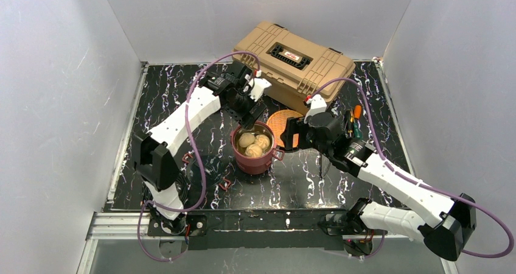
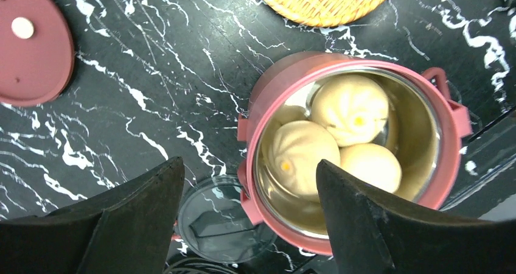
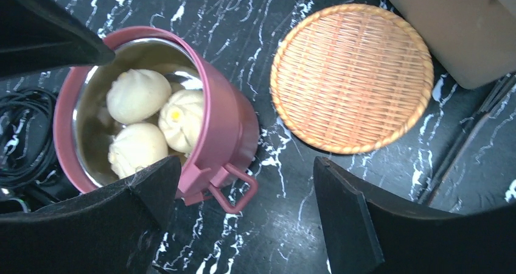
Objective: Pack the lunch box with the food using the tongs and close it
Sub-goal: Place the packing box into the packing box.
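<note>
The lunch box (image 1: 252,159) is a round maroon steel-lined bowl (image 2: 274,85), uncovered, standing mid-table with three beige buns (image 2: 350,106) of the food inside. My left gripper (image 2: 249,163) hangs open just over the bowl's far rim (image 1: 249,117), holding nothing. My right gripper (image 3: 246,164) is open beside the bowl's right wall (image 3: 225,122), and the bowl's clasp loop (image 3: 237,192) lies below its fingers. A flat maroon lid (image 2: 30,42) with a pale dot lies apart on the table. The dark tongs (image 3: 465,143) lie right of the plate.
An orange woven plate (image 3: 352,79) sits just behind and right of the bowl. The tan toolbox (image 1: 294,61) stands at the back. A clear round lid (image 2: 222,222) lies against the bowl. Screwdrivers (image 1: 355,122) lie by the right arm. A black cable (image 3: 18,134) coils left of the bowl.
</note>
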`<state>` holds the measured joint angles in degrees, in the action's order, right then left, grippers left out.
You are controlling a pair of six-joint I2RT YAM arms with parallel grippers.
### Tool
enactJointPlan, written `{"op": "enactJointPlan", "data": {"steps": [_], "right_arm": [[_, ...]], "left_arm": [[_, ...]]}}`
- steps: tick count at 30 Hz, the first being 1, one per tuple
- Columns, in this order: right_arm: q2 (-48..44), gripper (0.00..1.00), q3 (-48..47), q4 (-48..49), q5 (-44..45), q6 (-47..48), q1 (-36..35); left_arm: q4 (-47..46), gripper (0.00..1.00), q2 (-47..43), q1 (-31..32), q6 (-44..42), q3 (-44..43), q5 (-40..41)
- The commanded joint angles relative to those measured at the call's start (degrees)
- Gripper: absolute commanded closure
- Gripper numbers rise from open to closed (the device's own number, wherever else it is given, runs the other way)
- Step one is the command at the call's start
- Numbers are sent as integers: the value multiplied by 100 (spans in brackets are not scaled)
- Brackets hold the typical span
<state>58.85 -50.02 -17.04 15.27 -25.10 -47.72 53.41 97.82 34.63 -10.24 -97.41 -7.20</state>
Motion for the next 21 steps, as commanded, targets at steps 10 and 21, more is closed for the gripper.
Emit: {"op": "enactJointPlan", "data": {"steps": [10,21], "right_arm": [[1528,23,-1598,-134,-1242,1545,-7],[2944,32,-2860,-678,-1410,2841,-9]], "left_arm": [[-684,22,-1926,-1182,1958,1376,721],[-2654,15,-3161,-2081,2028,3148,1667]]}}
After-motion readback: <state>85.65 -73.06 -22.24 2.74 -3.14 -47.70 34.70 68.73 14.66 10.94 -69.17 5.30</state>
